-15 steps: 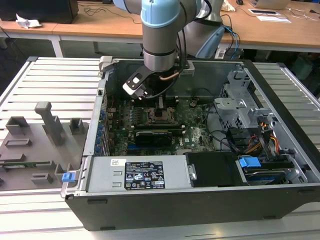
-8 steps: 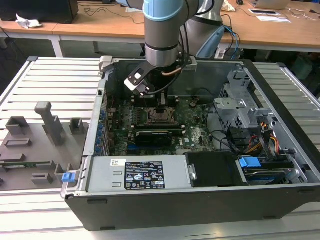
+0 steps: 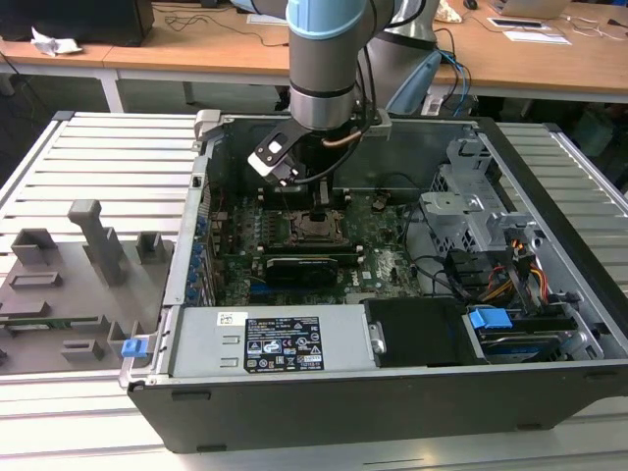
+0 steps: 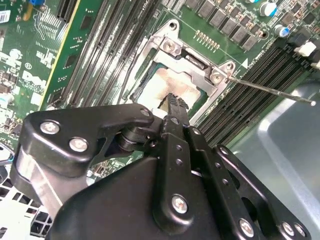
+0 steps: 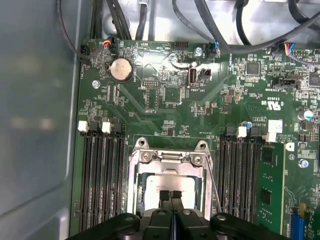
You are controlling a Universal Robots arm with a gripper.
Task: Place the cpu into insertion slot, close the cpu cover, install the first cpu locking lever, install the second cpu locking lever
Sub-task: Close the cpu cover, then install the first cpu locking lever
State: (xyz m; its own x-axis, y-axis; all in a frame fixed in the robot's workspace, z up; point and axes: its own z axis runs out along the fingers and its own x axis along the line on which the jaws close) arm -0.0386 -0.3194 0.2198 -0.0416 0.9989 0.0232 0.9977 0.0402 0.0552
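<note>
The arm is reaching down into the open computer case [image 3: 549,383], with its wrist hanging over the green motherboard [image 3: 388,260] near the back wall. The gripper [image 5: 170,194] is sitting right over the insertion slot [image 5: 133,172]. In both wrist views its two black jaws are pressed together with nothing caught between them. The fingertips [image 4: 173,101] are pointing straight at the cpu [image 5: 152,186], though I cannot tell whether they are touching it.

The cpu is lying flat in the slot, silvery face up, and pale smears are showing across the metal. The cpu cover [image 4: 198,64] is lying down around it, so the chip is showing through the cut-out middle of the frame. In the second wrist view a thin metal locking lever [image 4: 270,90] is sticking out from one corner of the socket. It is running across the black memory slots [image 4: 250,75] towards the grey case wall. In the first wrist view a thin wire rod [image 5: 213,182] is running along one side of the socket, just beside the frame.

Rows of memory slots are flanking the socket on both sides. In the exterior view the long black expansion card [image 3: 304,265] is lying across the board just on the near side of the socket. The grey power supply [image 3: 265,343] is sitting along the case's near edge. On the exterior view's left, grey fixture blocks [image 3: 93,240] are standing on the slatted table [image 3: 118,147], well apart from the case.
</note>
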